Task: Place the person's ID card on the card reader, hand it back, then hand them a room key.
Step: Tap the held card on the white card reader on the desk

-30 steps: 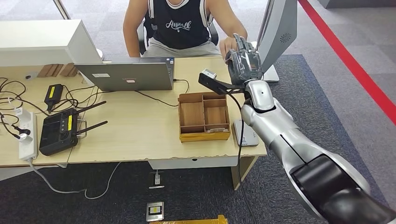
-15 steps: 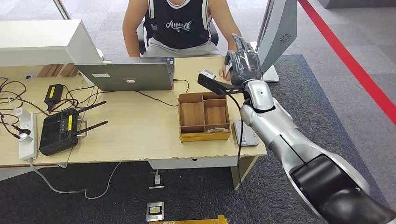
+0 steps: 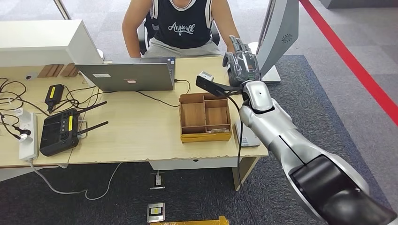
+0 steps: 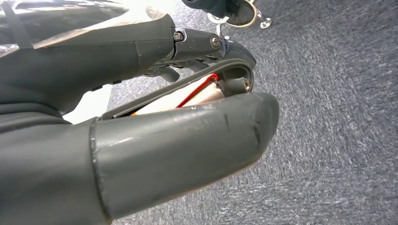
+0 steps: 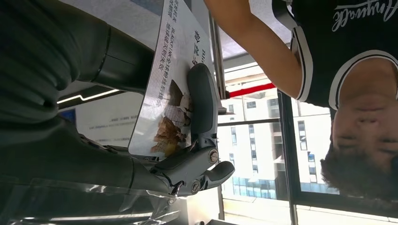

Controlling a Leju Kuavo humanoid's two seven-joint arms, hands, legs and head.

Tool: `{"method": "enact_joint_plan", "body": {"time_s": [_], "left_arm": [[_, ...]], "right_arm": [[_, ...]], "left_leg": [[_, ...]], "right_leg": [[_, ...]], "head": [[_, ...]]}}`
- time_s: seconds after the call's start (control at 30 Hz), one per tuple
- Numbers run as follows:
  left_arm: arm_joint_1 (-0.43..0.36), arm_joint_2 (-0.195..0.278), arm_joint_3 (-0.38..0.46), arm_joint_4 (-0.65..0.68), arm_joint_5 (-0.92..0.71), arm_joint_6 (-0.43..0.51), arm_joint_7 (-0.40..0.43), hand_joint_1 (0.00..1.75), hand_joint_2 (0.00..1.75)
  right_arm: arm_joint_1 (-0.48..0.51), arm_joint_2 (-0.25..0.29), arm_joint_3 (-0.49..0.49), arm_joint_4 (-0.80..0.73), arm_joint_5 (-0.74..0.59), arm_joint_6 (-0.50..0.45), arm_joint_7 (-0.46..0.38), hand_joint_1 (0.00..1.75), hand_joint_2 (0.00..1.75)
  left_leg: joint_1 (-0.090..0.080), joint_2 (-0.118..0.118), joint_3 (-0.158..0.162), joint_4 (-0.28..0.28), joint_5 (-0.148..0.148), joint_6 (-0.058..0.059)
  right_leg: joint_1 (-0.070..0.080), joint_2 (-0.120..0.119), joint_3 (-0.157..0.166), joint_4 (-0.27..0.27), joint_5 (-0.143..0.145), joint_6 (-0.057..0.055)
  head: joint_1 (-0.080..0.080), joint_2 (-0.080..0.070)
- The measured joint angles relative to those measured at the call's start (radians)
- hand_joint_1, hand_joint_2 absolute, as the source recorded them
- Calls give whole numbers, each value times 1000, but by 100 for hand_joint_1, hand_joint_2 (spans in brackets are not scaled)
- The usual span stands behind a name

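While the right arm stretches up over the far right corner of the desk (image 3: pixel 141 136), the right hand (image 3: pixel 241 63) is raised toward the person (image 3: pixel 180 23) seated behind it. From the right wrist, that hand (image 5: pixel 141 117) grips a card (image 5: pixel 169 84): the thumb lies behind it, a dark finger (image 5: pixel 202 103) presses across its printed face, and the card stands out from the palm. Printed text and a small picture cover the card's face; whether it is the ID or the room key, I cannot tell. From the head view the card is hidden behind the hand's back. The person's arm reaches down toward the hand, close to it, though contact with the card cannot be made out.

On the desk, the wooden tray (image 3: pixel 205 117) sits just left of the right forearm, divided into compartments, with something pale lying in the front right one. A grey reader (image 3: pixel 248 136) lies flat by the desk's right edge, partly under the arm. Further left are the laptop (image 3: pixel 126 75), a black controller (image 3: pixel 58 131) with antennas, a power strip (image 3: pixel 28 136) and loose cables.

Down at the left wrist, the left hand (image 4: pixel 141 117) hangs over grey carpet with thumb and fingers drawn close together, nothing visible between them.
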Motion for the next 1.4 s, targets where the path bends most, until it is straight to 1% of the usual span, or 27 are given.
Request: {"method": "enact_joint_plan", "body": {"time_s": [0.13,0.27,0.47,0.7,0.9,1.1,1.23,1.4], "left_arm": [[0,0,1,0,-8,4,7,0,0],[1,0,4,0,-11,4,17,0,0],[0,0,20,0,2,4,23,0,0],[-1,0,33,0,5,4,23,0,0],[-1,0,45,0,4,4,23,0,0],[-2,0,52,0,2,5,24,0,0],[-2,0,57,0,1,7,27,0,0],[-4,0,64,0,-7,7,35,0,0]], "right_arm": [[17,-35,0,-20,7,47,35,175,175],[58,-96,0,-66,1,86,61,175,175],[124,-176,-4,-129,-23,93,74,175,175],[169,-226,-10,-171,-39,90,75,175,175],[196,-248,-12,-187,-53,88,75,175,175],[214,-252,-13,-188,-62,86,66,175,175],[222,-248,-13,-187,-68,86,52,175,175],[242,-230,-8,-175,-75,86,36,175,175]], "left_leg": [[0,0,0,0,0,0],[0,-1,0,0,0,0],[-1,0,0,0,-1,1],[0,0,0,0,-1,1],[0,0,0,0,-1,1],[-1,0,0,0,-1,1],[0,0,0,0,-1,1],[0,0,0,0,-1,1]], "right_leg": [[0,0,0,0,0,0],[0,0,0,-1,0,0],[0,1,0,-1,0,0],[0,1,0,-1,0,0],[0,1,0,-1,0,0],[0,1,0,-1,0,0],[0,1,0,-1,0,0],[0,1,0,-1,0,0]], "head": [[0,0],[0,0],[0,0],[0,0],[0,0],[0,0],[0,0],[0,0]]}}
